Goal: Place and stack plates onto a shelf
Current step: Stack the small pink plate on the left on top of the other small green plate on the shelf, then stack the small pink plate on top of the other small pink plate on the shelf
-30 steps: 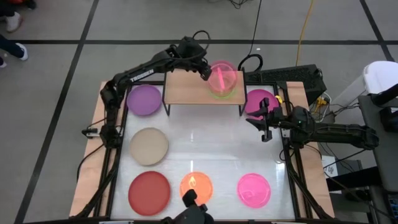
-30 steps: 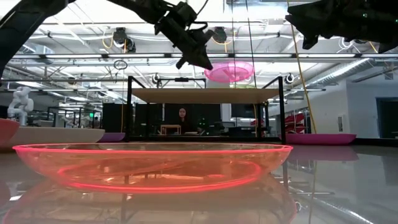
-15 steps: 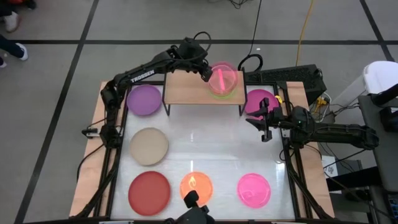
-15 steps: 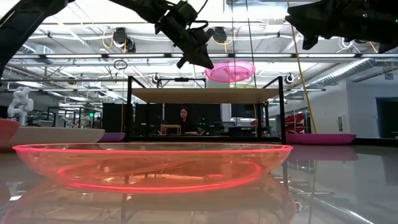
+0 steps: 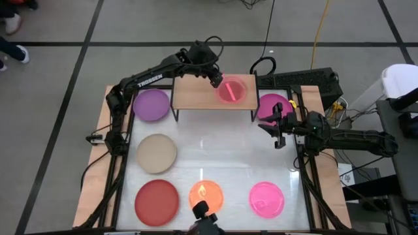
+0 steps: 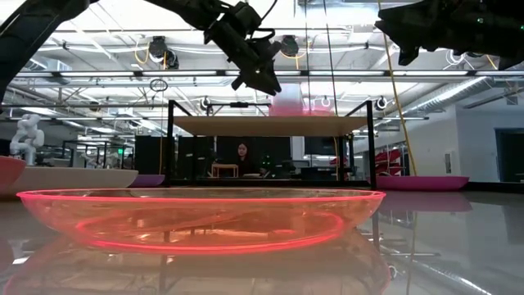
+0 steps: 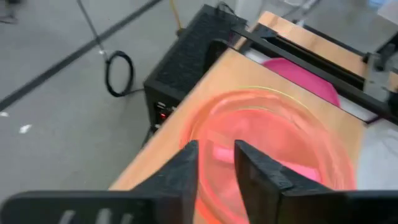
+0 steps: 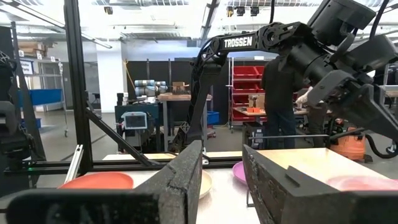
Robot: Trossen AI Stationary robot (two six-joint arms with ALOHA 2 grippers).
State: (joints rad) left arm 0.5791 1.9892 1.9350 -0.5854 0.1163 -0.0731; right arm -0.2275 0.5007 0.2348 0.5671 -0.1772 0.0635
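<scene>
A small translucent pink plate (image 5: 232, 90) lies flat on the right half of the light-wood shelf (image 5: 194, 95), nested in a green plate whose rim barely shows. The low view shows the pink plate (image 6: 291, 105) sitting on the shelf top (image 6: 229, 124). My left gripper (image 5: 216, 78) hangs open just above the plate's left rim (image 7: 205, 134), its fingers (image 7: 186, 171) apart from it. My right gripper (image 5: 277, 134) waits open over the table's right side, beside the magenta plate (image 5: 273, 106).
On the white table lie the purple plate (image 5: 151, 104), beige plate (image 5: 156, 153), red plate (image 5: 157, 200), translucent orange plate (image 5: 206, 194) and another pink plate (image 5: 266, 198). The shelf's left half is bare wood. A black box (image 5: 297, 79) sits behind the shelf.
The pink plate, held tilted above the shelf a second ago, has come out of my left gripper and dropped flat onto the green plate on the shelf. The left gripper has stayed where it was.
</scene>
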